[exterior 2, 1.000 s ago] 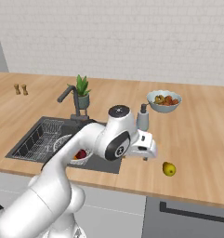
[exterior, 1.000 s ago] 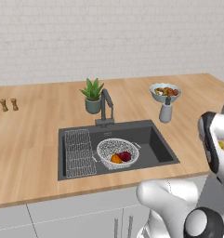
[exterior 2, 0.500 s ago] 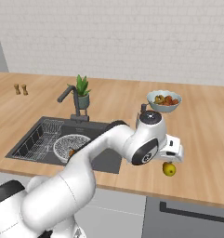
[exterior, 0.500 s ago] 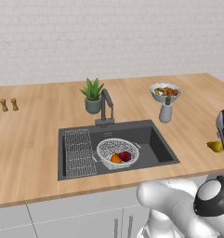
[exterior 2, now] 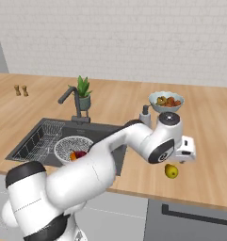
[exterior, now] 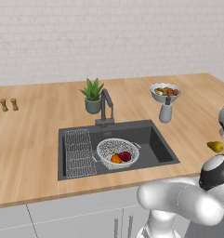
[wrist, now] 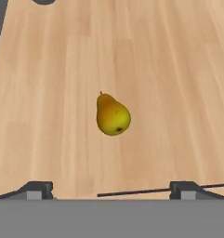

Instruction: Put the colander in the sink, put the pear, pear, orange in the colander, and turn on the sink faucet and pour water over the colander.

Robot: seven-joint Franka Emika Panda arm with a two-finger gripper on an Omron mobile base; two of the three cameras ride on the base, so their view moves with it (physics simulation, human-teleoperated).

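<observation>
Sunk in the sink [exterior: 160, 144], the colander [exterior: 117, 152] holds two fruits; fingers [wrist: 39, 188] apart above yellow pear [wrist: 112, 115].

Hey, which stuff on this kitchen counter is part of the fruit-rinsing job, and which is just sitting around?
Job:
colander in the sink
red pear and orange in it
yellow pear on the counter
faucet
open gripper

Lying about:
potted plant
fruit bowl
grey bottle
wire rack
two shakers
</observation>
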